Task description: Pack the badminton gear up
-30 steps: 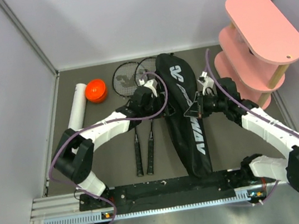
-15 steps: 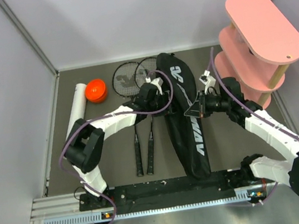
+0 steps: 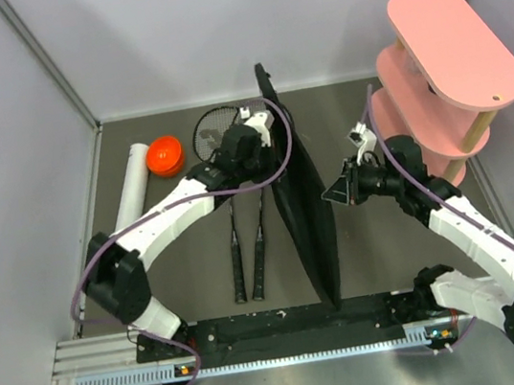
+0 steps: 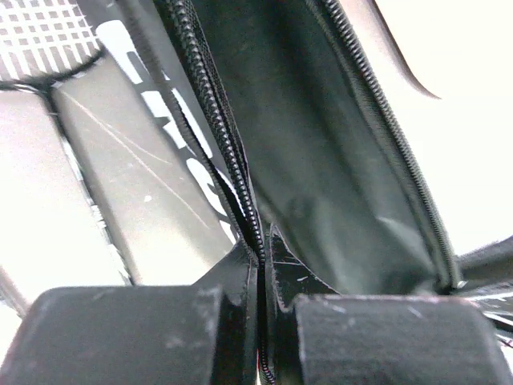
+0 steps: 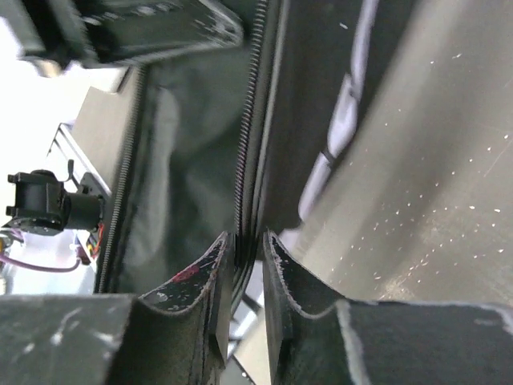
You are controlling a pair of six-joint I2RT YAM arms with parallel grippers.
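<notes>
The black racket bag [image 3: 305,207] stands up on edge in the middle of the floor, its zip open and its dark inside [image 4: 337,160] showing. My left gripper [image 3: 264,137] [image 4: 263,249] is shut on the zip edge near the bag's head end. My right gripper [image 3: 333,194] [image 5: 248,241] is at the bag's right side, with its jaws a little apart around the other zip edge [image 5: 244,160]. Two black rackets [image 3: 247,252] lie flat to the left of the bag. The white tube [image 3: 130,187] and an orange bowl [image 3: 164,155] lie at the far left.
A pink tiered shelf [image 3: 450,57] stands in the back right corner, close behind my right arm. Grey walls close in the floor on the left, back and right. The arms' base rail [image 3: 287,328] runs along the near edge.
The left gripper has shut on the bag's zip edge and pulled it up, so the bag went from lying flat to standing on edge. The right jaws have parted slightly.
</notes>
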